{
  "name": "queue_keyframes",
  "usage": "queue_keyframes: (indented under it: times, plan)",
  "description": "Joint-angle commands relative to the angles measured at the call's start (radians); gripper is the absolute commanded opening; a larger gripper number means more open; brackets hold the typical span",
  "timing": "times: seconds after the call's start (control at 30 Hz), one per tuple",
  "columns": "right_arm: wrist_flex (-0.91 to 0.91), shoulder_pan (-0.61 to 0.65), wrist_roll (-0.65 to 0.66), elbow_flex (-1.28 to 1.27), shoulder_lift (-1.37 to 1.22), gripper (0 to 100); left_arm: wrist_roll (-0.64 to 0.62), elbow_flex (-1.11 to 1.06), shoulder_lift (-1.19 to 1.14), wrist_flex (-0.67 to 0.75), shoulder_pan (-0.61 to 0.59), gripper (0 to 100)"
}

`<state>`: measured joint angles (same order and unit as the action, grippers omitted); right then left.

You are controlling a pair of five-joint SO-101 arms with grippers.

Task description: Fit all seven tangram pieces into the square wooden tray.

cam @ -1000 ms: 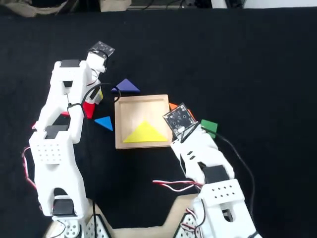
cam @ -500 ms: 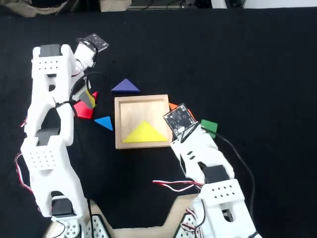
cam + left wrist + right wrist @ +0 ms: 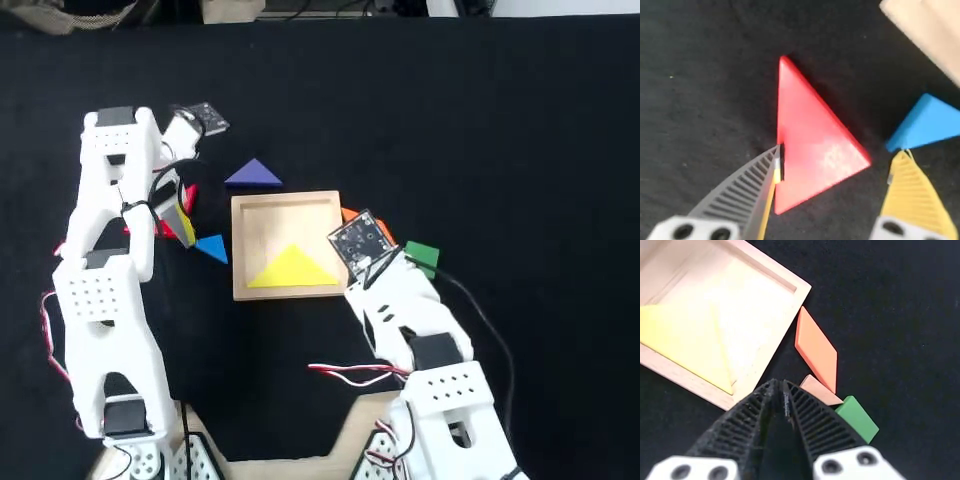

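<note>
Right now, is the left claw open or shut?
Open. The fingers of the left claw stand apart, with the red triangle between them; the grey one touches its edge.

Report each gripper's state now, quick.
Left gripper: open, straddling the red triangle, not clamped.
Right gripper: shut, holding nothing.

No text, number or sign is legible. The wooden tray (image 3: 290, 220) bears none. Marks on the right wrist's dark board (image 3: 362, 240) are too small to read.
</note>
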<state>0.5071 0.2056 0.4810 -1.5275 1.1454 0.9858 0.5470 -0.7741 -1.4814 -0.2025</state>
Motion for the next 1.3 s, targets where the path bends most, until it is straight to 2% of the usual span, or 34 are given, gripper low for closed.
queue_keyframes:
  times: [0.0,0.53,0.67,0.9,1.03,1.27]
  plan:
    - [-0.017,0.015,0.015,0.002,0.015,1.2,0.008,0.039,-0.015,0.086,-0.038,34]
    - [-0.023,0.017,0.017,-0.008,0.021,1.2,0.014,0.035,-0.071,0.163,-0.039,32]
    - [-0.023,0.017,0.017,-0.008,0.021,1.2,0.118,0.044,-0.124,0.135,-0.033,27]
    - [-0.023,0.017,0.017,-0.007,0.021,1.2,0.071,0.091,-0.115,0.11,-0.042,29]
    - [-0.023,0.017,0.017,-0.007,0.021,1.2,0.133,0.096,-0.141,0.078,-0.038,25]
    - [-0.023,0.017,0.017,-0.007,0.021,1.2,0.135,0.14,-0.087,-0.023,-0.03,17]
